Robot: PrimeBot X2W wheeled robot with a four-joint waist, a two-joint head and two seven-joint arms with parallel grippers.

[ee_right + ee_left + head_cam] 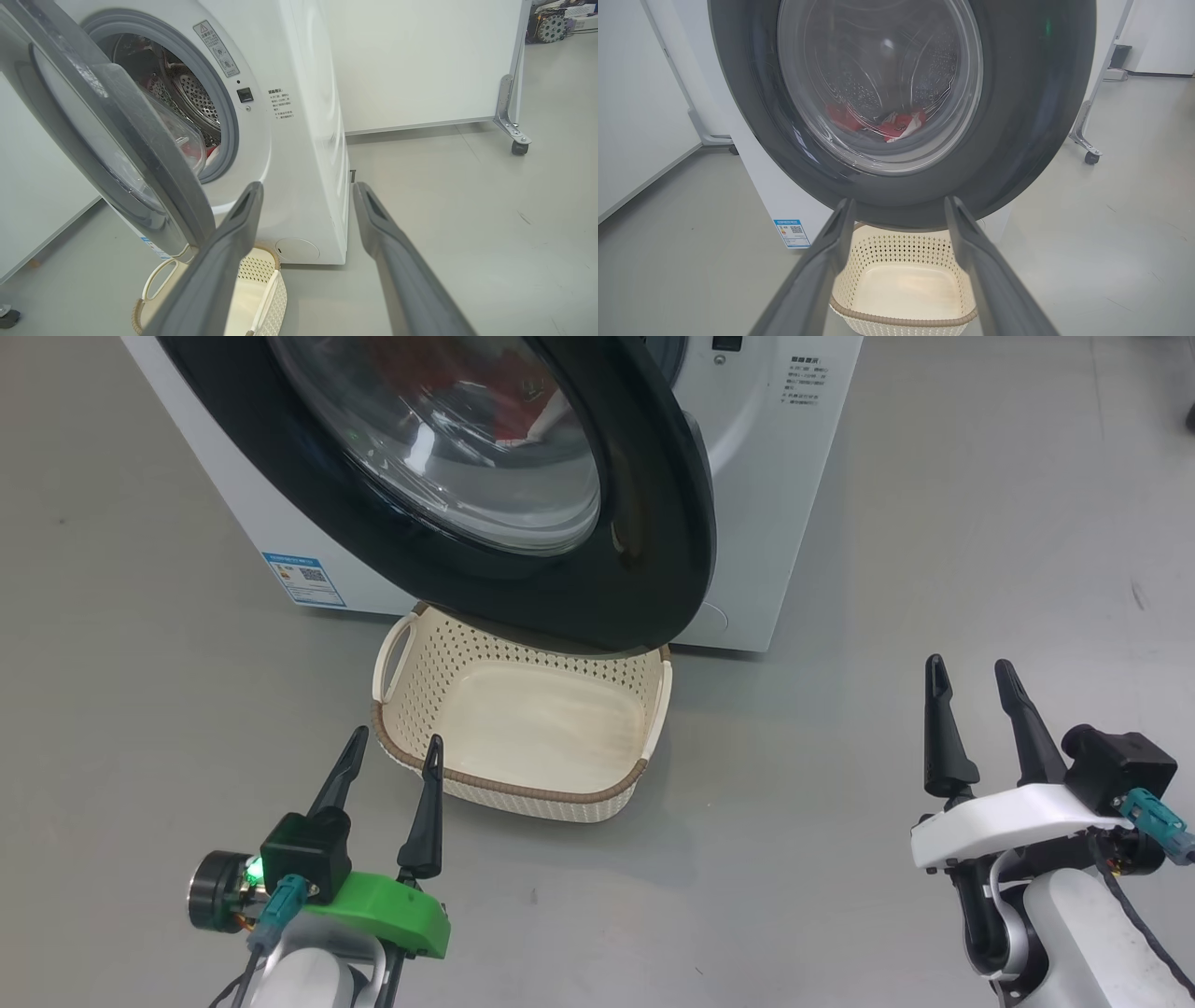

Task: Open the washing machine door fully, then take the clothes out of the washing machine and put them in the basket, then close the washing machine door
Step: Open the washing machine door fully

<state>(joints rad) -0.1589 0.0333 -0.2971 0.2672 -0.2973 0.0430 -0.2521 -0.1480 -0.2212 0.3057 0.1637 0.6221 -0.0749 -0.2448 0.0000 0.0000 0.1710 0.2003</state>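
Door (653, 523) ajar, free edge ahead-left of right gripper (969, 665).
Hinged left; both grippers spread wide and empty; left gripper (397, 737) faces basket (560, 795) beneath door.

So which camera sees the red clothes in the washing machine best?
Left wrist view: the bright red fabric clothes show clearly through the glass of the black-rimmed round door. The head view gives a red smudge behind reflections; the right wrist view, a red sliver past the door.
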